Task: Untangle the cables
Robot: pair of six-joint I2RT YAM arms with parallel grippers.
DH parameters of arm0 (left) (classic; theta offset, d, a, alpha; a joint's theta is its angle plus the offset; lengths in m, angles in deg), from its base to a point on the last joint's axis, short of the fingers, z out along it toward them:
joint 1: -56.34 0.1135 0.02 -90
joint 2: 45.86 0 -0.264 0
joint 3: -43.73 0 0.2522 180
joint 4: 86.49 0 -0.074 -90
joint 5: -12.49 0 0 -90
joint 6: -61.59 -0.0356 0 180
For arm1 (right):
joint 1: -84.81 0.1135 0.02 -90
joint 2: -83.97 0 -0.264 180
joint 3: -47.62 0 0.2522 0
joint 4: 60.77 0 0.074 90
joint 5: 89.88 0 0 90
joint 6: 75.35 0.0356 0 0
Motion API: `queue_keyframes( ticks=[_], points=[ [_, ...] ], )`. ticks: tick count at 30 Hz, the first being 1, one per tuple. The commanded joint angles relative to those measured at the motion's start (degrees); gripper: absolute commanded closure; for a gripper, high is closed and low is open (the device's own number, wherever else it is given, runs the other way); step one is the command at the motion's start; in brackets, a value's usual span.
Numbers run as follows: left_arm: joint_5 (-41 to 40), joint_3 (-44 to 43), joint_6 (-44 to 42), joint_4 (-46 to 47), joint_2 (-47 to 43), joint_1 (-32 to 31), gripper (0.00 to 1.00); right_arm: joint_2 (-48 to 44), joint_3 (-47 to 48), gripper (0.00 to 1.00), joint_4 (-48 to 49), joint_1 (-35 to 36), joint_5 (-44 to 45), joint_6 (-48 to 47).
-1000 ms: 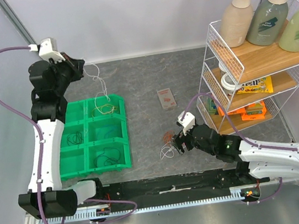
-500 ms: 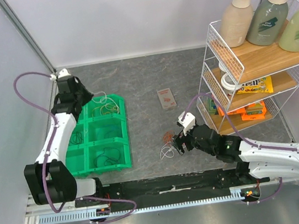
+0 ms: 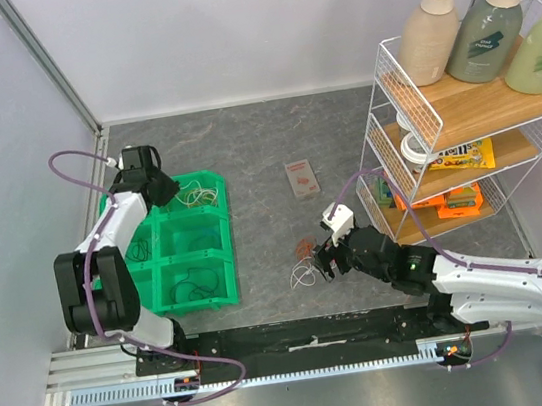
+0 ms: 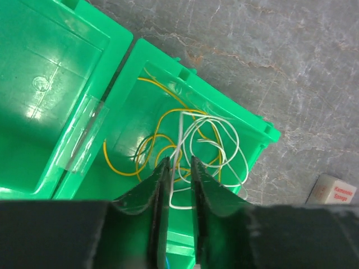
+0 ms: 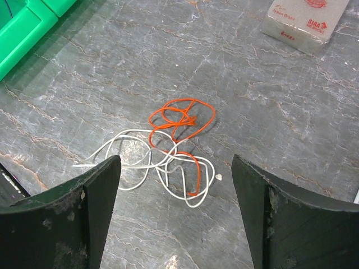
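A green compartment tray lies at the left. In its far right compartment a yellow cable and a white cable lie looped together. My left gripper hangs just above them, its jaws a narrow gap apart, open, with the white cable's end running up loosely between them. Thin black cables lie in nearer compartments. On the table, an orange cable and another white cable are tangled together. My right gripper hovers wide open over that tangle.
A small pink box lies on the grey table beyond the tangle. A white wire rack with pump bottles and packets stands at the right. Walls close the left and back sides.
My left arm has come down from high above the tray to the far right compartment, lowering the white cable into it. Its jaws have parted slightly. The right arm has not moved.
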Motion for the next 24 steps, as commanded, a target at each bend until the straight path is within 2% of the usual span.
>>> queue_keyframes(
  ticks=[1, 2, 4, 5, 6, 10, 14, 15, 17, 21, 24],
  points=[
    [1.4, -3.5, 4.5, -1.6, 0.1, 2.1, 0.62, -0.3, 0.3, 0.13, 0.2, -0.3, -0.2, 0.7],
    [0.6, -3.2, 4.7, -2.0, -1.3, 2.2, 0.51, -0.8, 0.4, 0.13, -0.4, -0.3, -0.1, 0.7],
    [-0.2, -1.9, 4.9, -2.3, -5.4, 2.2, 0.20, -1.2, 0.1, 0.12, -0.5, -0.3, 0.0, 0.7],
    [-0.3, -0.9, 4.8, -2.3, -7.6, 2.2, 0.11, -1.3, -0.1, 0.12, -0.4, -0.3, 0.0, 1.0],
    [0.1, -0.4, 4.3, -2.4, -9.5, 2.3, 0.09, -0.9, -0.2, 0.12, -0.2, -0.3, 0.0, 1.1],
    [5.2, 1.1, 1.1, -2.3, -15.7, 2.3, 0.07, 2.1, 0.5, 0.12, 0.5, -0.3, -1.3, 1.3],
    [26.7, 3.9, -3.9, 2.4, -18.0, 1.3, 0.29, 5.7, 1.7, 0.12, 1.7, -0.2, -2.6, 1.2],
    [32.0, 6.0, -4.0, 4.9, -18.3, -2.5, 0.33, 6.4, 1.8, 0.12, 1.8, -0.3, -2.7, 1.6],
    [37.8, 10.5, -5.6, 9.3, -19.1, -9.9, 0.35, 7.2, 2.3, 0.16, 2.1, -0.3, -3.4, 2.6],
    [35.4, 19.1, -7.3, 18.4, -21.5, -29.1, 0.35, 6.3, 0.9, 0.20, 2.9, -0.3, -5.2, 5.9],
    [34.5, 26.2, -6.1, 28.6, -21.8, -37.1, 0.36, 3.3, -0.3, 0.22, 1.5, -0.3, -2.4, 8.8]
  ],
)
